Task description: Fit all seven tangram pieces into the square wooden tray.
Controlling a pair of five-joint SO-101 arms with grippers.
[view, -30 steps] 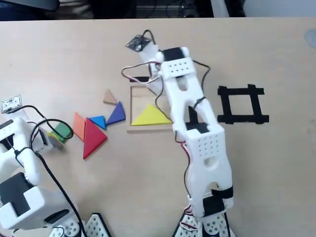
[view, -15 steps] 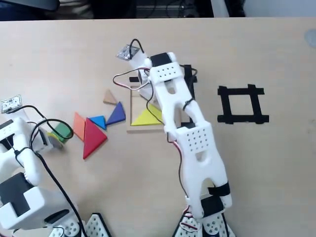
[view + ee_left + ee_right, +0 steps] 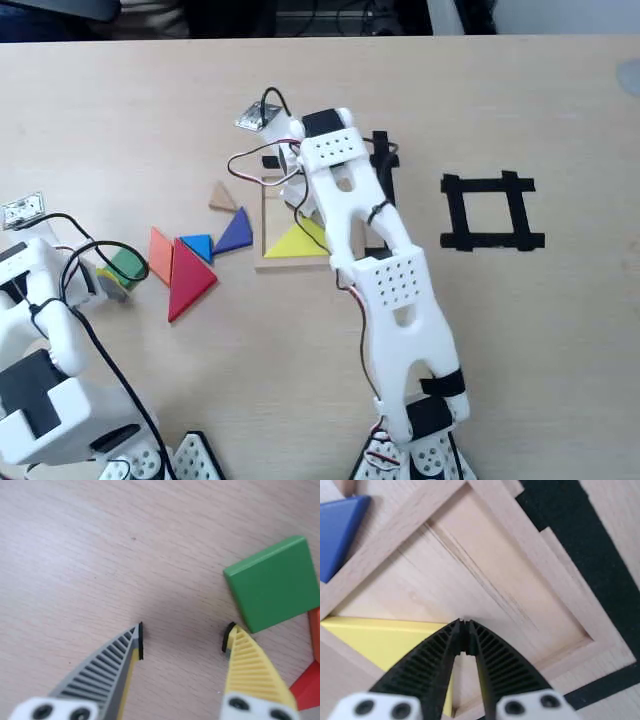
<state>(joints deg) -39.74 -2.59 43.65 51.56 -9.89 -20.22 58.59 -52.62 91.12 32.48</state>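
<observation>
The pale wooden table (image 3: 120,120) carries both arms. The right arm (image 3: 400,300) stretches from the near edge out over the square wooden tray (image 3: 290,263), covering much of it. The left arm (image 3: 40,340) sits folded at the table's near left corner. A black tape square (image 3: 488,184) lies on the table well apart from the tray, on its right.

Inside the tray, a large yellow triangle (image 3: 295,240) lies flat against the near rim, while the rest of the tray floor in the right wrist view is bare wood. The right gripper (image 3: 465,630) hangs over that floor just beside the yellow triangle's edge, its black fingers pressed together with nothing between them.

The other pieces lie on the table left of the tray. The large red triangle (image 3: 188,280) touches the orange triangle (image 3: 160,255). The dark blue triangle (image 3: 237,232) lies just beside the tray's left rim, with the small light blue triangle (image 3: 198,245) next to it and the small tan triangle (image 3: 221,196) a little farther back. The green square (image 3: 126,263) lies farthest left, near the left arm. The left gripper (image 3: 182,640) is spread wide over bare table and holds nothing, with the green square just beside its yellow finger (image 3: 250,660).
</observation>
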